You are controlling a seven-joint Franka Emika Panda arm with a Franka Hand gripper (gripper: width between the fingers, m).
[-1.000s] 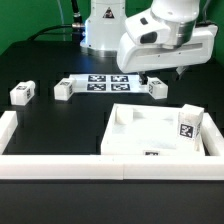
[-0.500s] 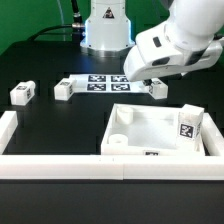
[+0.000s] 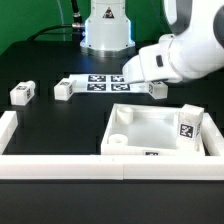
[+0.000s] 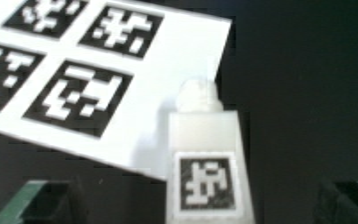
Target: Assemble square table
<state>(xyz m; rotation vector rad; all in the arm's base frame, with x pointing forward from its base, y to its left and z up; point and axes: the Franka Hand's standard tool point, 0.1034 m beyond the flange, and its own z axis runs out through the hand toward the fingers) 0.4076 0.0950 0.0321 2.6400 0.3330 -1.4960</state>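
1. Now that my arm has turned in place at the upper right of the exterior frame, my gripper hangs right over the loose leg.
2. That leg lies just beside the marker board, its tip at the board's edge. Whether they touch, I can't tell.
3. My fingers are spread wide, one on each side of the leg, and nothing is pinched. The spread is the same as a second ago, so only the pose has changed.
4. The tabletop sits rim-up in the lower right of the exterior frame, with a standing leg at its right side.
5. Two spare legs wait at the middle left.
6. My read: I'm lined up for a grab, so next is drop and squeeze. With the board so close, a finger could clip it.
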